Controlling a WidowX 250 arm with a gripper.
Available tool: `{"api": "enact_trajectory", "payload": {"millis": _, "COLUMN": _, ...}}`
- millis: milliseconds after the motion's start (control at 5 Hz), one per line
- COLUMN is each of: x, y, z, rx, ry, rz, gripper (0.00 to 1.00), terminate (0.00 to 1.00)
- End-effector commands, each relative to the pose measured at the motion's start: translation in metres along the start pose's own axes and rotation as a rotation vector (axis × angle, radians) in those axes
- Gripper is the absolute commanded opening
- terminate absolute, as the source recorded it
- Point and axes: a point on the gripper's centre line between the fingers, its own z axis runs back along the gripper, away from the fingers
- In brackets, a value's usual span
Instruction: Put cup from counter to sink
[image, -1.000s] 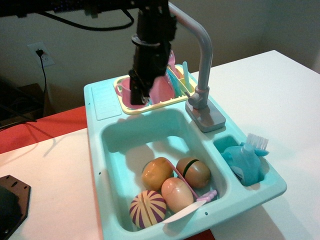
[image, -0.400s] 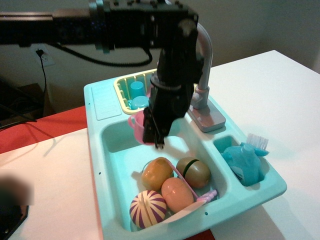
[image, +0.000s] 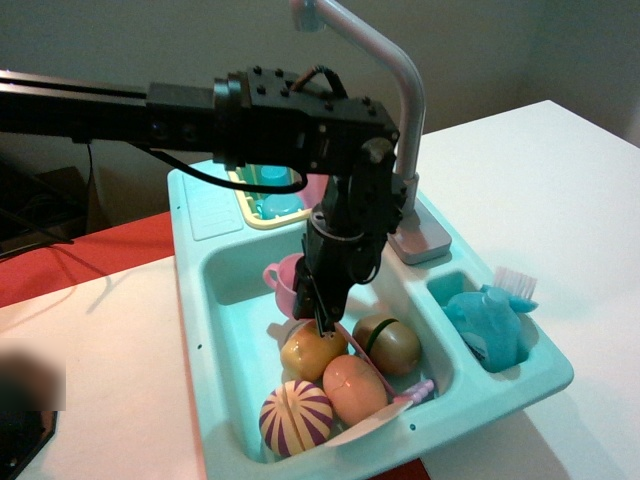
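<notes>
The small pink cup (image: 284, 279) with its loop handle is down inside the pale-teal sink (image: 228, 268), near the basin's back left. My black gripper (image: 318, 316) reaches down into the basin from the left. It looks shut on the cup's right rim, with its fingertips just above a toy potato (image: 311, 352). The counter ledge with the ribbed patch (image: 214, 206) lies at the back left of the unit and has nothing on it. The grey faucet (image: 404, 95) arches over behind my arm.
Toy foods fill the front of the sink: a brown one (image: 389, 344), a peach egg shape (image: 352, 388) and a striped purple one (image: 294, 416). A yellow dish rack (image: 258, 218) with blue cups stands behind. A blue bottle and brush (image: 489, 318) sit in the side well.
My gripper has carried the pink cup from the dish rack area forward and down into the sink basin. It is now lower and closer to the toy foods.
</notes>
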Motion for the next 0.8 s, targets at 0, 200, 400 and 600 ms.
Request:
{"api": "enact_trajectory", "payload": {"millis": 0, "x": 0.007, "y": 0.0, "z": 0.005, "rx": 0.011, "ry": -0.027, "rz": 0.019, "gripper": 1.0, "terminate": 0.0}}
{"api": "enact_trajectory", "payload": {"millis": 200, "x": 0.001, "y": -0.003, "z": 0.01, "rx": 0.027, "ry": 0.001, "rz": 0.029, "gripper": 1.0, "terminate": 0.0}}
{"api": "enact_trajectory", "payload": {"millis": 400, "x": -0.005, "y": -0.003, "z": 0.018, "rx": 0.033, "ry": -0.008, "rz": 0.048, "gripper": 1.0, "terminate": 0.0}}
{"api": "enact_trajectory", "payload": {"millis": 600, "x": -0.019, "y": 0.004, "z": 0.038, "rx": 0.03, "ry": -0.022, "rz": 0.078, "gripper": 1.0, "terminate": 1.0}}
